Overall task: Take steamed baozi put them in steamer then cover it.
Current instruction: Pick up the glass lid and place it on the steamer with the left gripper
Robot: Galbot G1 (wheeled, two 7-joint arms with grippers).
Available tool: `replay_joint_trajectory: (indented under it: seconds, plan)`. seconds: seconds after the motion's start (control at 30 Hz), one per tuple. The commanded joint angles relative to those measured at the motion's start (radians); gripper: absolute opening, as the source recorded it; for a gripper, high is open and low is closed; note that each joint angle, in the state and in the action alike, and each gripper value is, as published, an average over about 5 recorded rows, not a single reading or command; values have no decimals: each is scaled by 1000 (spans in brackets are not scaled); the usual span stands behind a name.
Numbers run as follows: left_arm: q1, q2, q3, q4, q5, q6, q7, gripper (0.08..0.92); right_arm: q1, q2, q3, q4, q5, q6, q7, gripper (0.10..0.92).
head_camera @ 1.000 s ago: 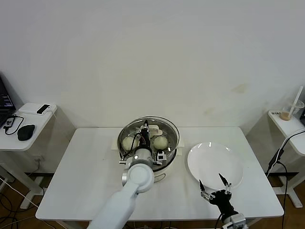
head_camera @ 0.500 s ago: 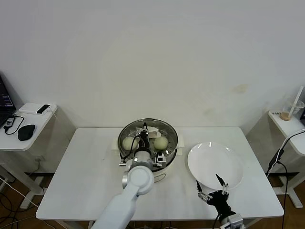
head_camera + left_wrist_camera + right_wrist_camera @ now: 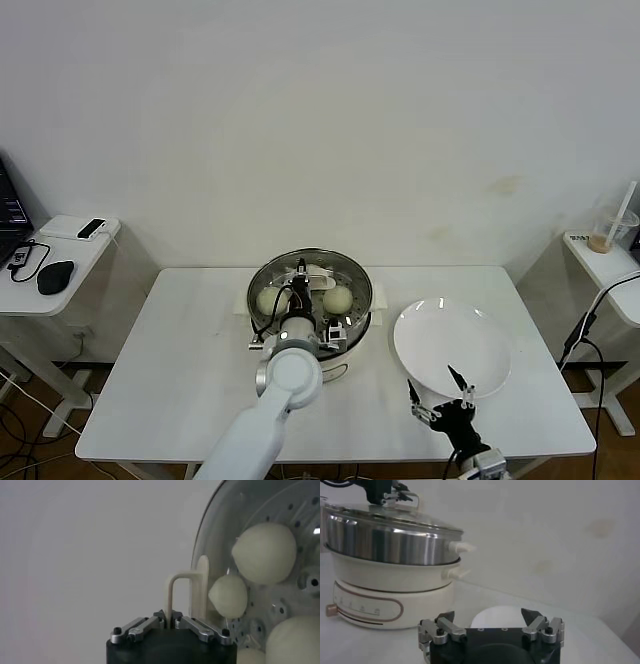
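The steamer [image 3: 341, 367] stands at the table's middle, a steel pot [image 3: 390, 545] on a cream base. The glass cover [image 3: 345, 275] lies on its rim, also seen from the side in the right wrist view [image 3: 395, 519]. My left gripper [image 3: 303, 272] is above its centre, shut on the cover's cream bar handle [image 3: 186, 587]. Through the glass I see steamed baozi [image 3: 270, 299] [image 3: 337, 298] on the perforated tray; three show in the left wrist view [image 3: 264, 546] [image 3: 228, 596] [image 3: 295, 640]. My right gripper [image 3: 440, 395] hangs open and empty near the table's front edge.
A flat white plate [image 3: 450, 345] lies right of the steamer, just beyond the right gripper. A side table [image 3: 45, 290] with a mouse and phone stands at the left. Another at the far right holds a cup [image 3: 600, 240]. A wall is close behind.
The cover has come down from just above the steamer and now sits level on its rim, the left gripper still holding its handle. The right gripper has drifted slightly left.
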Motion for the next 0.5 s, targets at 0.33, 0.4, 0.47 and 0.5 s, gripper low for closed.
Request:
replay_joint_trajectory:
  seconds: [0.33, 0.4, 0.47, 0.5]
  plan:
    - [47, 34, 7, -116, -14, -7, -5, 409, -5, 2, -9, 7, -6, -1, -1, 823]
    - [66, 53, 12, -151, -25, -10, -7, 470, -7, 3, -10, 9, -8, -1, -1, 823]
    - [89, 73, 20, -187, -46, -15, -19, 530, -9, 2, -9, 10, -8, -1, -1, 823]
    - [101, 83, 23, -205, -57, -20, -29, 556, -10, 2, -9, 10, -7, -1, 0, 823]
